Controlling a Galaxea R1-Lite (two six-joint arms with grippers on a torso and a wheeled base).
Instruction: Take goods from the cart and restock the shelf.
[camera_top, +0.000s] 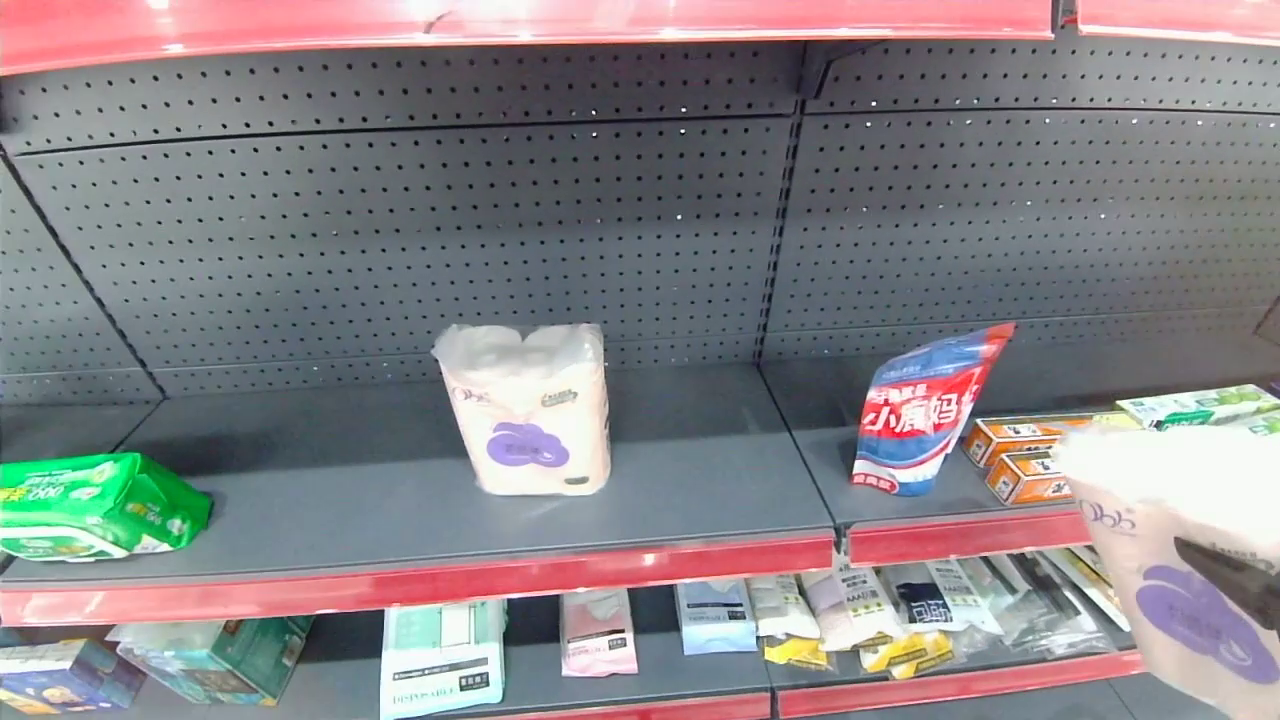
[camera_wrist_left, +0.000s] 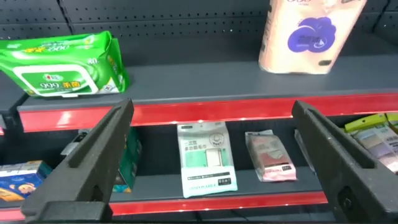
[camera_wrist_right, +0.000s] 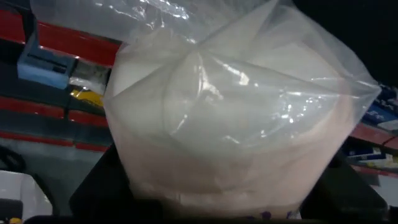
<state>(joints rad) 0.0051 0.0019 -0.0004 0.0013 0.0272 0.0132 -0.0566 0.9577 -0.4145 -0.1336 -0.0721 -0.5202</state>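
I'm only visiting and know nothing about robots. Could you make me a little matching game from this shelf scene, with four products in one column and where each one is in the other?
Things:
1. green wipes pack
2. blue-and-red pouch
3. farther toilet-roll pack
4. nearer toilet-roll pack

Places:
A. held in the right arm's jaws
B. lying at the left end of the shelf
C. upright at mid-shelf
D. upright beside the orange boxes

Pairs: 1-B, 2-D, 3-C, 4-A.
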